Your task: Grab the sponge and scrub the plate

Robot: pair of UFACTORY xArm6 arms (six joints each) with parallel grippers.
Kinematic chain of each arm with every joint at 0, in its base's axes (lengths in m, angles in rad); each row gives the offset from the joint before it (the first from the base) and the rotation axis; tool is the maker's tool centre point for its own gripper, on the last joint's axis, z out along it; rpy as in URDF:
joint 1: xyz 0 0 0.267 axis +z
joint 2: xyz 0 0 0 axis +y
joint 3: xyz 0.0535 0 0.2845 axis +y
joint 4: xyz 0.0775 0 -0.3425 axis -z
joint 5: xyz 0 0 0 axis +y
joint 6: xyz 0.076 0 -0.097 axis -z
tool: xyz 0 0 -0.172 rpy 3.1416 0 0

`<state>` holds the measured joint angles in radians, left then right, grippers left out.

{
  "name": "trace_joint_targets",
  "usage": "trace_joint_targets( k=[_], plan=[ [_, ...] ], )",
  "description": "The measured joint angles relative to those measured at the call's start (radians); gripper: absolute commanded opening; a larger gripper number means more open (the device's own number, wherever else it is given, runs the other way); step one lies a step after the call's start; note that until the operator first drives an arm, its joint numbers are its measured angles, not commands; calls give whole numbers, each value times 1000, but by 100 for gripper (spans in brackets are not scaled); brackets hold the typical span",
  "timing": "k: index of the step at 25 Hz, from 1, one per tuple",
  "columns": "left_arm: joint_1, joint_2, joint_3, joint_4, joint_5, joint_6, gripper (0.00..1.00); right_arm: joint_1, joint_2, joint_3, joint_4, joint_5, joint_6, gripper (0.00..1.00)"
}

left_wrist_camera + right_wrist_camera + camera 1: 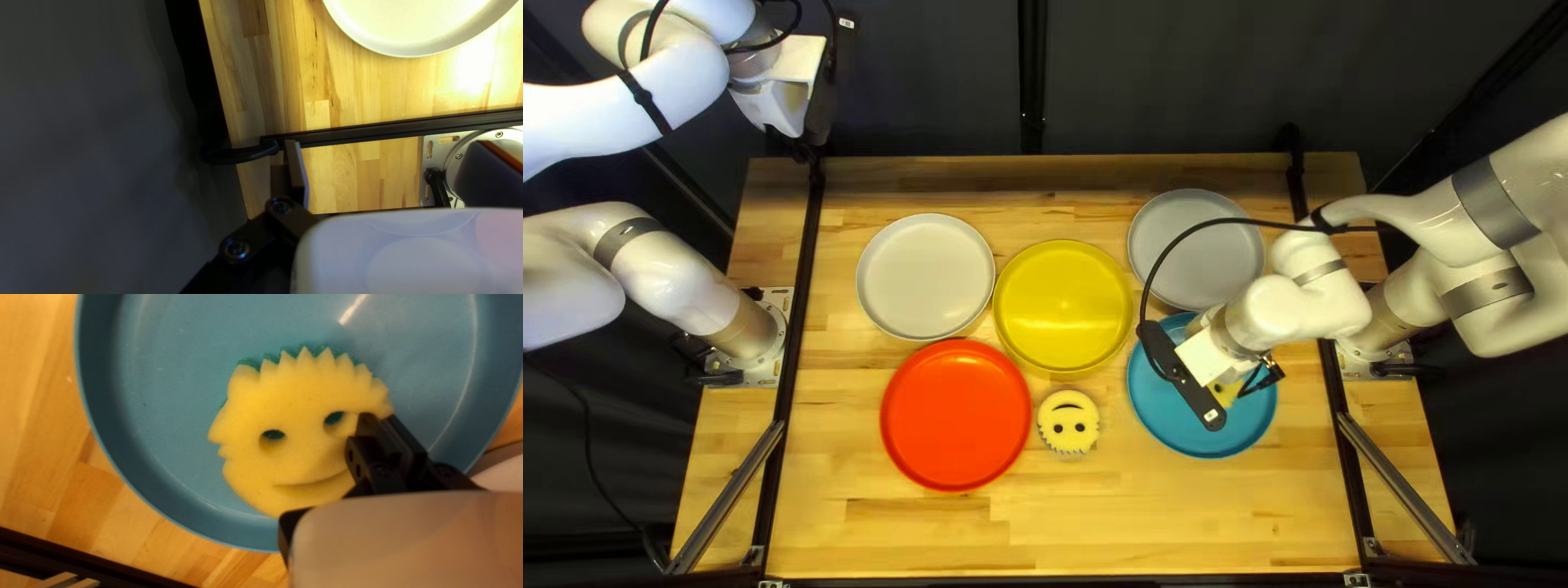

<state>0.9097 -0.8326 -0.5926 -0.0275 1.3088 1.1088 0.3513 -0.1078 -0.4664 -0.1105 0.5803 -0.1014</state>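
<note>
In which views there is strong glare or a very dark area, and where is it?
Left wrist view: strong glare on the table beside the white plate, while the curtain is in deep shade. Right wrist view: a short bright streak on the blue plate. Top left view: dark curtain behind a brightly lit table.

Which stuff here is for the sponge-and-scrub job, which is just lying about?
In the job:
- yellow smiley-face foam sponge with green backing, over the blue plate
- round blue plate, likely the one to scrub
- right gripper, at that sponge

Just lying about:
- second, pale-yellow smiley sponge
- round red plate
- round yellow plate
- round off-white plate
- round grey plate
</note>
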Motion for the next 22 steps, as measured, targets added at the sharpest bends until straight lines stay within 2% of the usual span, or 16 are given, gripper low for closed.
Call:
trace_joint_targets(
  k=[2, 4, 17, 19, 22],
  plan=[
    [0, 0, 0, 0, 0, 0, 100, 15, 40, -40, 1, 1, 30, 0],
    [0, 0, 0, 0, 0, 0, 100, 0, 44, -46, 2, 1, 31, 0],
    [0, 0, 0, 0, 0, 0, 100, -239, -148, 128, 27, -46, -227, 0],
    [0, 0, 0, 0, 0, 0, 100, -245, -160, 147, 37, -56, -244, 0],
    [0, 0, 0, 0, 0, 0, 100, -209, -170, 156, 39, -54, -212, 0]
  ],
)
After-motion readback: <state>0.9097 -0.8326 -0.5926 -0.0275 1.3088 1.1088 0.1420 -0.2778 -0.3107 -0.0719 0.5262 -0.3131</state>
